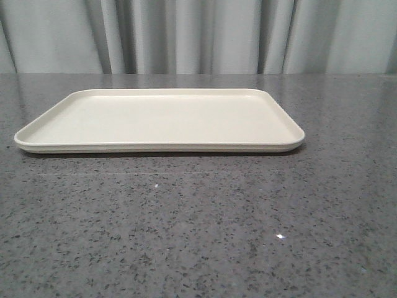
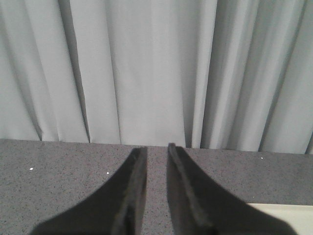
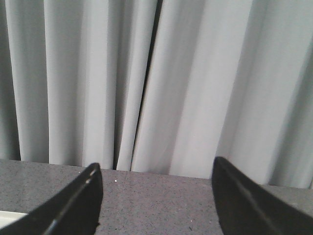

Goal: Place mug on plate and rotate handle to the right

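The cream rectangular plate [image 1: 155,118] lies flat on the grey speckled table, left of centre in the upper half of the front view, with nothing on it. The mug and its handle are out of view in every frame. Neither gripper shows in the front view. My left gripper [image 2: 155,148] hangs over bare table, its jaws drawn close with only a narrow gap and nothing between them; a corner of the plate [image 2: 286,211] shows beside it. My right gripper [image 3: 156,169] is wide open and empty over bare table, with a sliver of the plate [image 3: 9,216] at its side.
A grey pleated curtain [image 1: 198,34] hangs along the table's far edge. The speckled grey tabletop [image 1: 198,230] stretches in front of the plate and to both sides of it.
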### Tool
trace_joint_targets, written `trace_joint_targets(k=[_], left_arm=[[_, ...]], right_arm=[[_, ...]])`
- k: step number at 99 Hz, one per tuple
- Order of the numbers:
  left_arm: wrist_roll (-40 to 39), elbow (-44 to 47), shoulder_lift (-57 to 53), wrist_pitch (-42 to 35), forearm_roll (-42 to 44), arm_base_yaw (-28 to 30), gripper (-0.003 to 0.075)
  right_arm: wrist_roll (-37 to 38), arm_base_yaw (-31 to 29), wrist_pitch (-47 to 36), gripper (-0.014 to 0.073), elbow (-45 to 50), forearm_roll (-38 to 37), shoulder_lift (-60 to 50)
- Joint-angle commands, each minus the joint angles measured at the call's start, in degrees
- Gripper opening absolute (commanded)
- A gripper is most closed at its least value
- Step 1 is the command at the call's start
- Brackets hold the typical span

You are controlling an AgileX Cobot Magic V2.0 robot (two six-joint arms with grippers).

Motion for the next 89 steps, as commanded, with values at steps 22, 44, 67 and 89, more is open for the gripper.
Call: trace_joint_targets(k=[22,44,67,89], left_arm=[[1.0,-4.5,1.4,-2.1,-0.6,-0.1,0.037],[3.9,-7.2,1.8,2.4,-1.4,-0.1,0.037],[4.8,-12.8,5.0,12.4,-1.3,-0.1,0.0389],[7.5,-18.7,9.7,21.9,-1.3,-0.1,0.0445]], right_arm=[[-0.8,0.0,-3.8,0.0489,-1.7,0.3,0.7],[-0.8,0.0,-3.7,0.0489,-1.7,0.3,0.7],[-0.8,0.0,-3.5,0.0489,-1.7,0.3,0.7],[-0.8,0.0,-3.4,0.0489,-1.7,0.3,0.7]])
